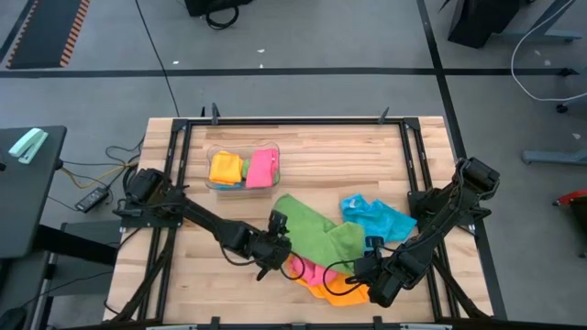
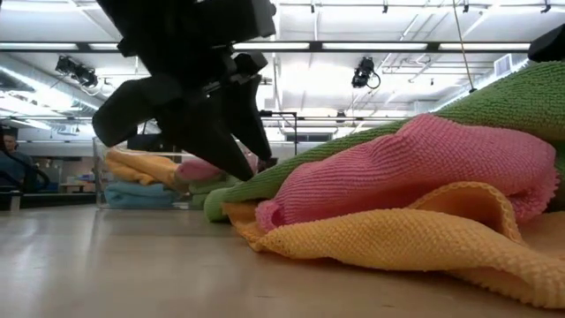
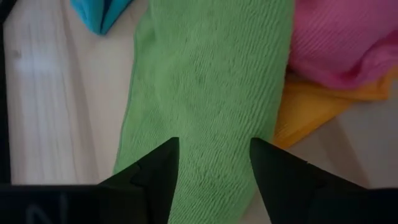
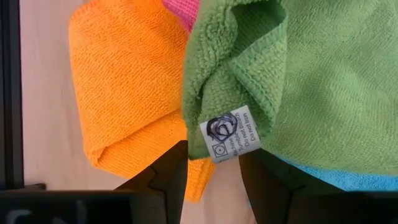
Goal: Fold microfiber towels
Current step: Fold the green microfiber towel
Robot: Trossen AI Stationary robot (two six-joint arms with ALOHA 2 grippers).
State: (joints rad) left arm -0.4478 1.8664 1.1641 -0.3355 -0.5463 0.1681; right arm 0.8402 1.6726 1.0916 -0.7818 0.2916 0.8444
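A green towel lies spread across a pile with a pink towel and an orange towel under its near end. A blue towel lies crumpled to its right. My left gripper stands open, slanting down over the green towel's near-left end, one finger toward each long edge. Whether it touches the towel I cannot tell. In the low view it is the dark shape left of the pile. My right gripper is part open at the green towel's labelled corner. My right gripper has its two fingers apart at the green towel's corner, just where the white label is sewn on. The fingers come steeply from above. The cloth is bunched and folded at the corner, and from there the towel slopes down onto the pile.
A clear bin at the far left of the table holds folded yellow and pink towels. Black frame rails run along the table's edges. Bare wood lies left of the pile and near the far right corner.
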